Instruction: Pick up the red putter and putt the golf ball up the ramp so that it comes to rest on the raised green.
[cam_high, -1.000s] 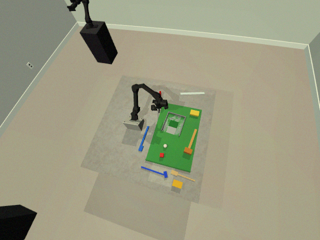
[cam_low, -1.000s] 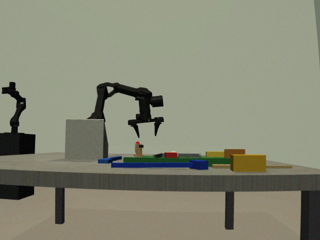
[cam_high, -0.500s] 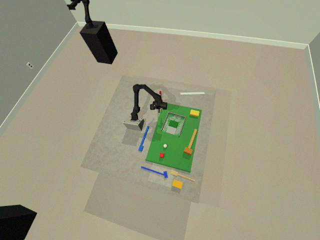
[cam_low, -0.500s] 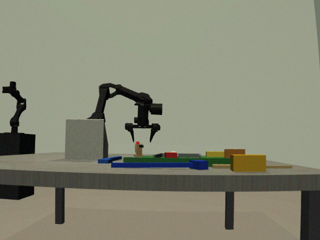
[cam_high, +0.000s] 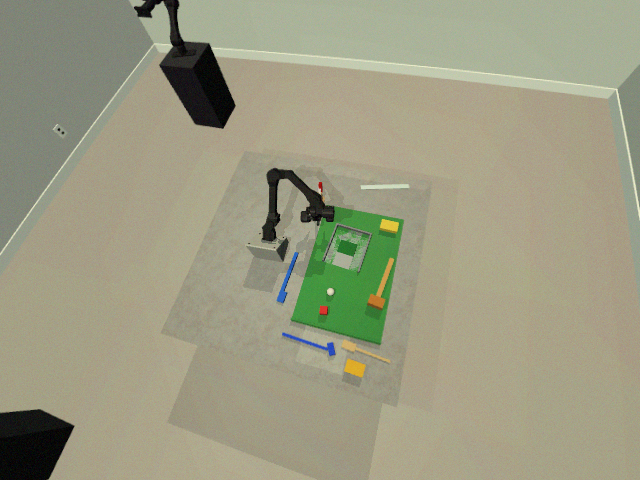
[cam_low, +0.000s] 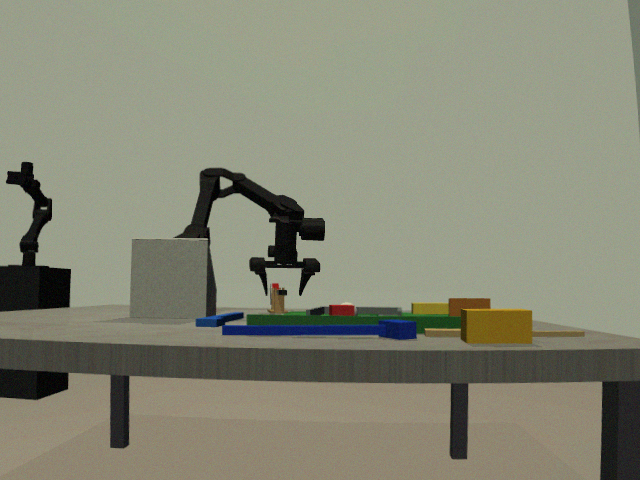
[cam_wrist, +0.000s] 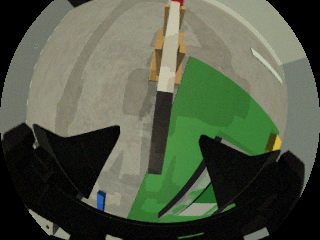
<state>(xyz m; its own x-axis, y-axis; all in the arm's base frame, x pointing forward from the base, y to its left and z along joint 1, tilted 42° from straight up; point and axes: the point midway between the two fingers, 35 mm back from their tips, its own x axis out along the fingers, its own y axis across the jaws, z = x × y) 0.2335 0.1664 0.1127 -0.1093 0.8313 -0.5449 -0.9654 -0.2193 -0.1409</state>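
The putter (cam_wrist: 170, 60) has a red head, a white shaft and a dark grip, and rests on a wooden stand (cam_low: 279, 304) (cam_wrist: 156, 67) beside the green board (cam_high: 351, 320) (cam_low: 310, 319) (cam_wrist: 220, 112). Its red head (cam_high: 320, 184) (cam_low: 275, 285) is at the far end. My gripper (cam_low: 283, 295) (cam_wrist: 160, 134) is open and empty, pointing down above the putter, with the dark grip between its fingers in the wrist view but below them. The white golf ball (cam_high: 330, 291) (cam_low: 347, 303) sits on the board. The ramp (cam_high: 342, 259) and dark green square (cam_high: 346, 248) lie inside grey walls.
A red cube (cam_high: 323, 310) (cam_low: 341, 310) is near the ball. Blue clubs (cam_high: 288, 276) (cam_high: 307, 341), an orange mallet (cam_high: 376, 301), a wooden mallet (cam_high: 348, 346), yellow blocks (cam_high: 389, 225) (cam_high: 355, 367) and a white bar (cam_high: 385, 186) (cam_wrist: 266, 65) lie around.
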